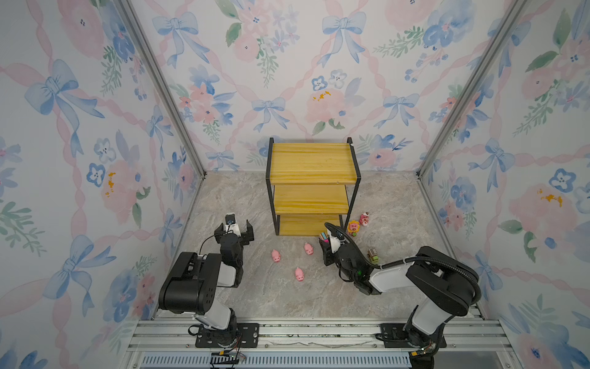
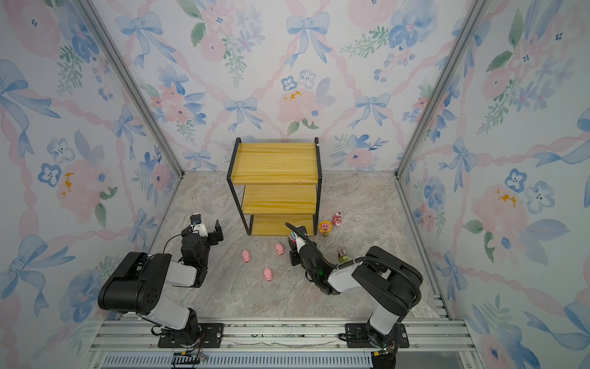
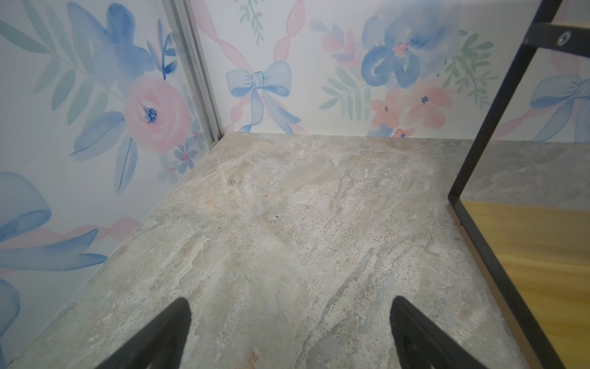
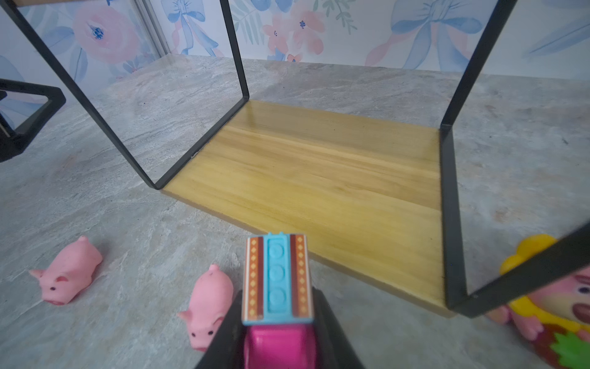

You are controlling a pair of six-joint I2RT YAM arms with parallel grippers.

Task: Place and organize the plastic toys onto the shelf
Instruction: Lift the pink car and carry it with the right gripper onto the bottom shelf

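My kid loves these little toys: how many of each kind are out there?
Pink pigs: 3
Bear figurines: 2
Toy vehicles: 2 in view, one held by the right gripper
Total: 7 in view

Both arms pair bulky black joint housings with pale grey-white shells. The left arm [image 1: 198, 281] has small holes dotting its black shoulder block and a thin black cable [image 1: 206, 241] looping near the wrist; the left gripper [image 3: 290, 300] shows tapered black fingers [image 3: 172, 329]. The right arm [image 1: 440, 281] carries a ribbed black hose [image 1: 464, 270] and a tiny green light [image 1: 358, 273]. Black base plates [image 1: 245, 329] bear silver screws.
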